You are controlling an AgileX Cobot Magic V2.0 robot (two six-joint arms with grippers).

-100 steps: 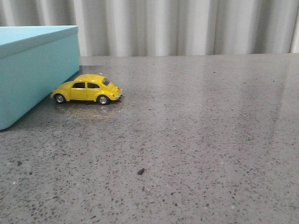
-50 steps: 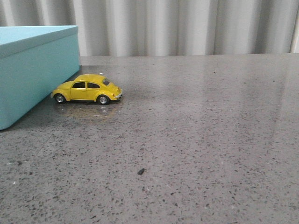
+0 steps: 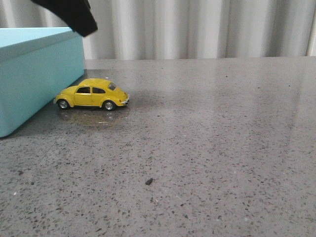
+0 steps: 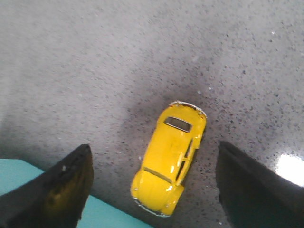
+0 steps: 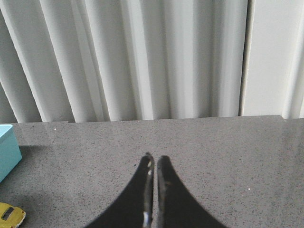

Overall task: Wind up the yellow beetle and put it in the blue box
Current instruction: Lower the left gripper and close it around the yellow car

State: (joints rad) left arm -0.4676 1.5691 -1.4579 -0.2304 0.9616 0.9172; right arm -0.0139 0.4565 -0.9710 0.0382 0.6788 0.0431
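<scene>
The yellow beetle [image 3: 92, 94] stands on its wheels on the grey table, close beside the blue box [image 3: 34, 74] at the far left. My left gripper [image 4: 154, 147] hangs above the beetle [image 4: 171, 159], open, with one black finger [image 4: 61, 190] on each side of the car and well clear of it. A black part of the left gripper [image 3: 71, 14] shows at the top left of the front view, above the box. My right gripper [image 5: 153, 159] is shut and empty, high over the table to the right of the beetle [image 5: 9, 214] and the box [image 5: 7, 149].
The grey speckled table [image 3: 207, 138] stretches to the right and front of the car. A small dark speck [image 3: 148, 181] lies near the front. A white pleated curtain [image 3: 197, 27] closes off the back edge.
A black part of my left gripper has come into the front view at the top left, above the box. The beetle and the box have not moved.
</scene>
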